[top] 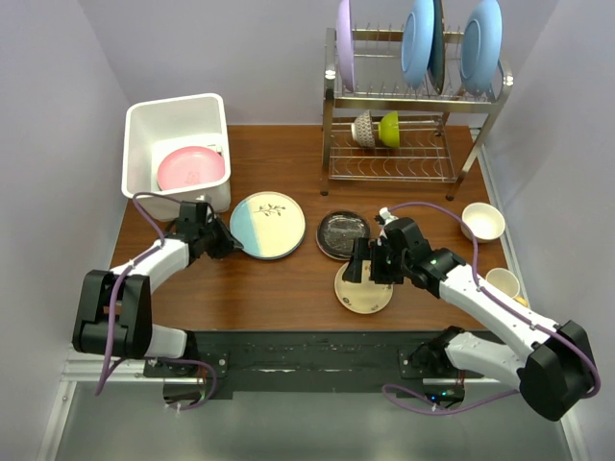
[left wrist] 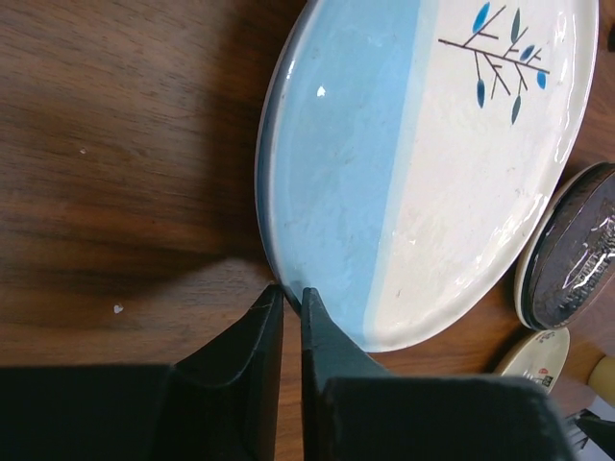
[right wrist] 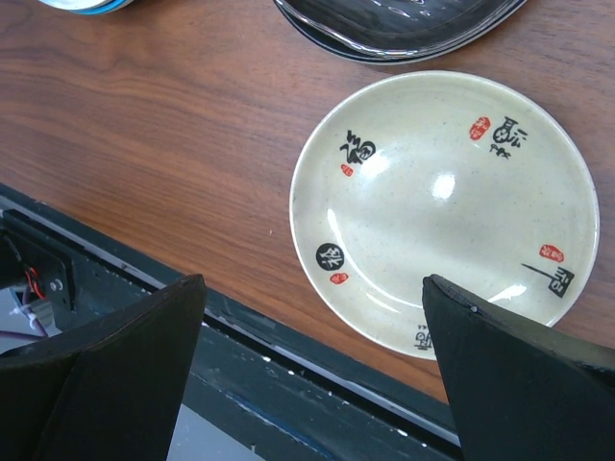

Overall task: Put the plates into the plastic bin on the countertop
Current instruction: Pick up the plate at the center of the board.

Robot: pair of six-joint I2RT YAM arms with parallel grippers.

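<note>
The half-blue half-cream plate (top: 267, 225) (left wrist: 423, 163) lies flat on the countertop (top: 279, 288). My left gripper (top: 233, 242) (left wrist: 293, 293) is shut on its near-left rim, which sits between the fingertips. A pink plate (top: 190, 167) rests inside the white plastic bin (top: 176, 104) at the back left. The dark glass plate (top: 343, 233) (left wrist: 581, 250) (right wrist: 404, 24) sits mid-table. Just in front of it is the small yellowish plate (top: 370, 296) (right wrist: 442, 202). My right gripper (top: 370, 264) (right wrist: 312, 288) hangs open above that plate's near edge, holding nothing.
A steel wire rack (top: 413, 125) at the back right holds a lilac plate (top: 346, 43), light-blue plates (top: 419, 38) and small bowls. A cream bowl (top: 482, 221) and a mug (top: 503, 283) stand at the right. The countertop's front edge with its dark rail (right wrist: 240, 384) runs under my right gripper.
</note>
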